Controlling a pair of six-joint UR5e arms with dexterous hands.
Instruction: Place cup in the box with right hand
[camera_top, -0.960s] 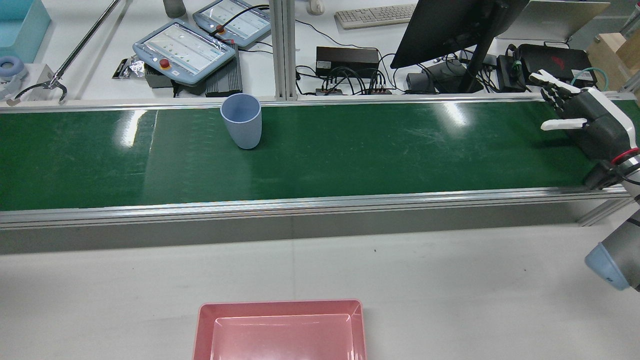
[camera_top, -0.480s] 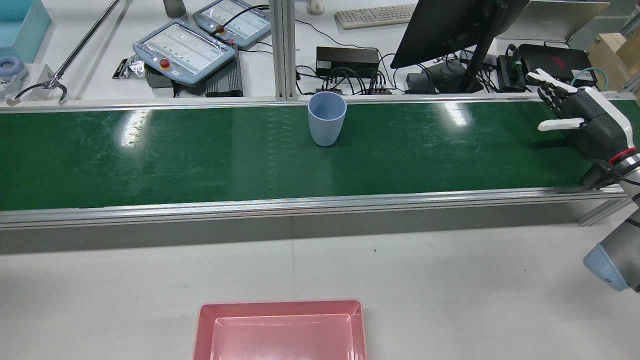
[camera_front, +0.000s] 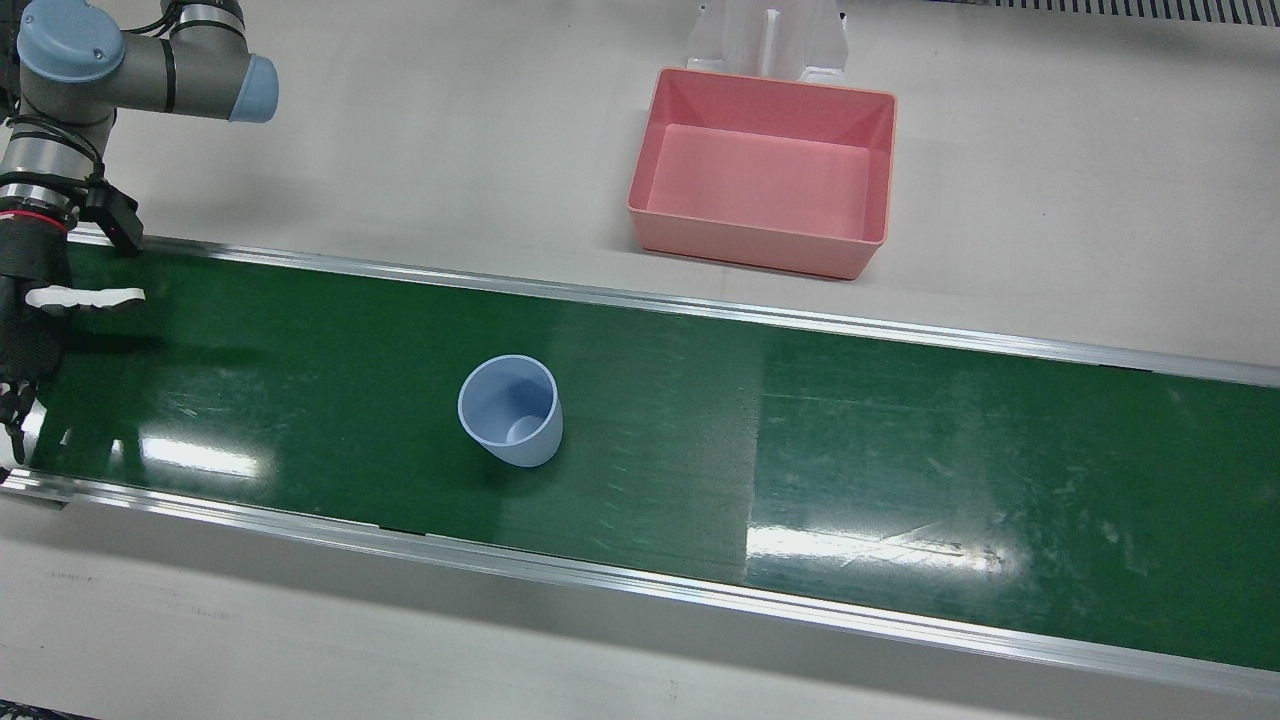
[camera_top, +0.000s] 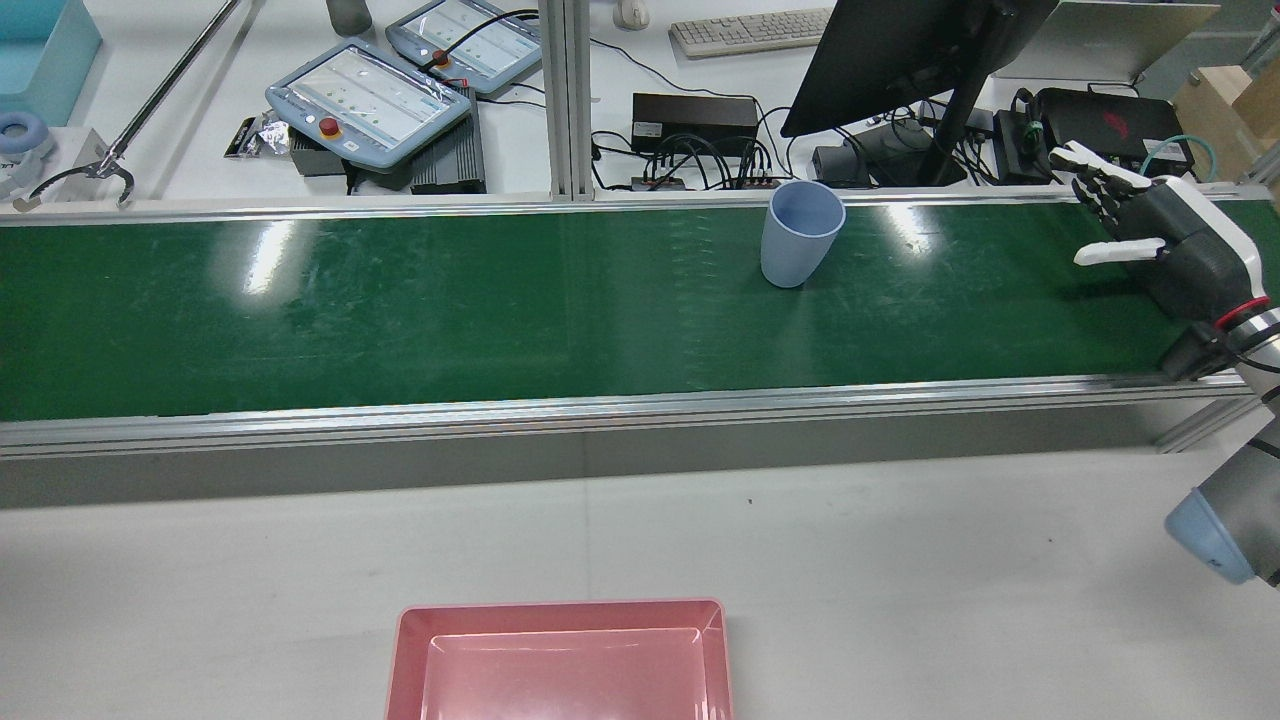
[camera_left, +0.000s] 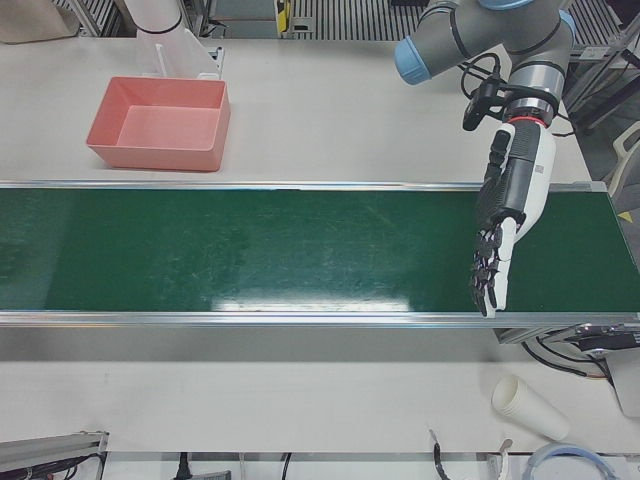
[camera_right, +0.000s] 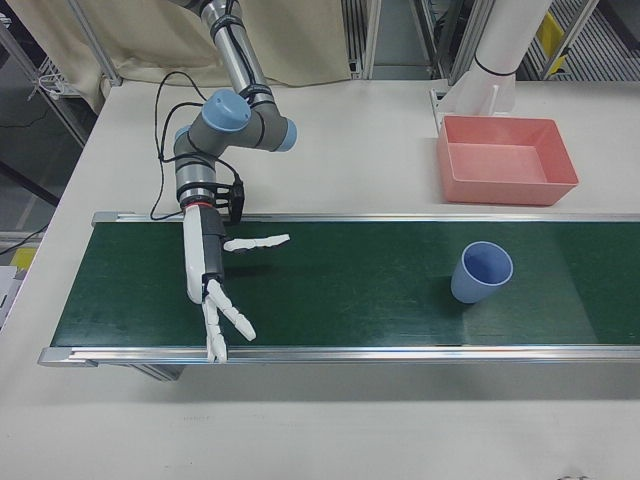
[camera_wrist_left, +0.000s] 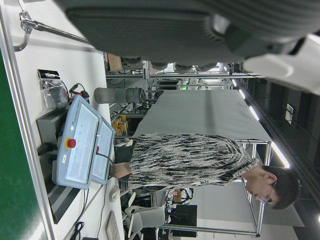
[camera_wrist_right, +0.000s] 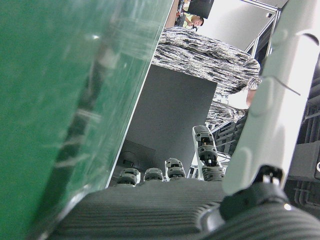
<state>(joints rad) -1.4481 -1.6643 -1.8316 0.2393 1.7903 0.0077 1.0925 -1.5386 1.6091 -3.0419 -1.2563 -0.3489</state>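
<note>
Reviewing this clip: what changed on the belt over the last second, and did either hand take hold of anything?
The blue cup travelled along the green belt from the rear view's left toward the right hand, staying upright near the far edge. Nothing was grasped. The right hand stayed open over the belt's end, shifting only slightly. The pink box did not move. The left hand appears only in the current pictures.
</note>
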